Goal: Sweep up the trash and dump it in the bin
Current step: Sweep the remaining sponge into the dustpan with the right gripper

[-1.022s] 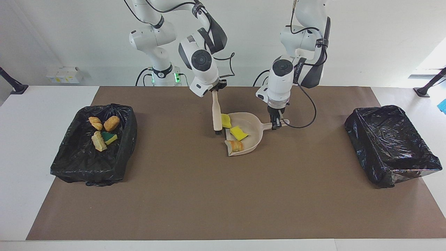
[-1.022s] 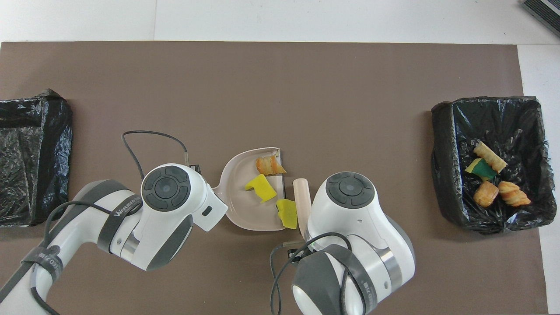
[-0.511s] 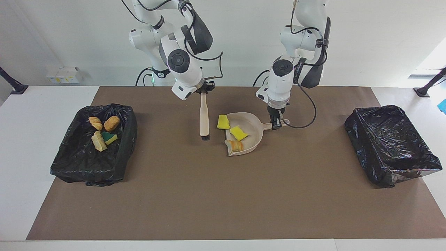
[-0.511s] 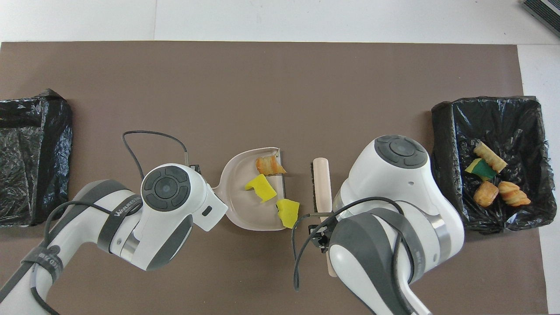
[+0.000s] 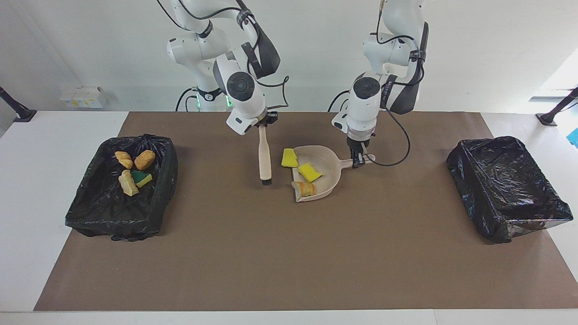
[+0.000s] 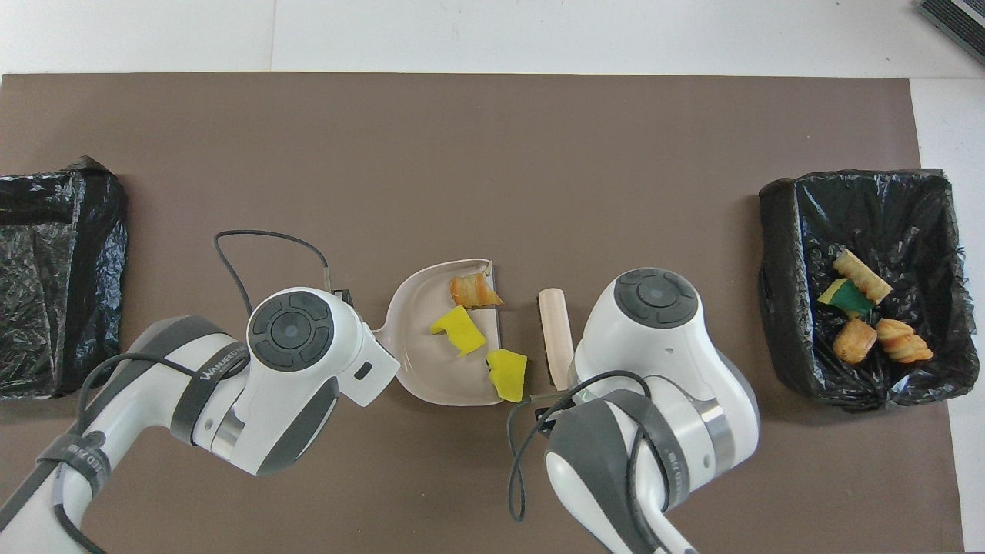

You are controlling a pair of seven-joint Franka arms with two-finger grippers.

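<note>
A beige dustpan (image 5: 323,169) (image 6: 431,346) lies mid-table, its mouth toward the right arm's end. My left gripper (image 5: 359,161) is shut on its handle. In the pan are a yellow sponge chunk (image 5: 309,172) (image 6: 460,330) and a bread piece (image 5: 306,188) (image 6: 474,292). A second yellow sponge chunk (image 5: 289,158) (image 6: 508,374) straddles the pan's lip. My right gripper (image 5: 263,124) is shut on the top of the beige brush (image 5: 264,155) (image 6: 554,331). The brush hangs bristles down beside the pan's mouth, a small gap from the trash. A black-lined bin (image 5: 90,212) (image 6: 777,254) at the right arm's end holds several scraps.
A second black-lined bin (image 5: 505,187) (image 6: 54,277) stands at the left arm's end with nothing showing inside. A black cable (image 5: 397,149) loops from the left wrist over the brown mat (image 5: 289,253) beside the pan's handle.
The right gripper swung the brush away from the pan's mouth toward the right arm's end, then back a little. The sponge chunk at the lip shifted slightly outward. The left arm and pan stayed put.
</note>
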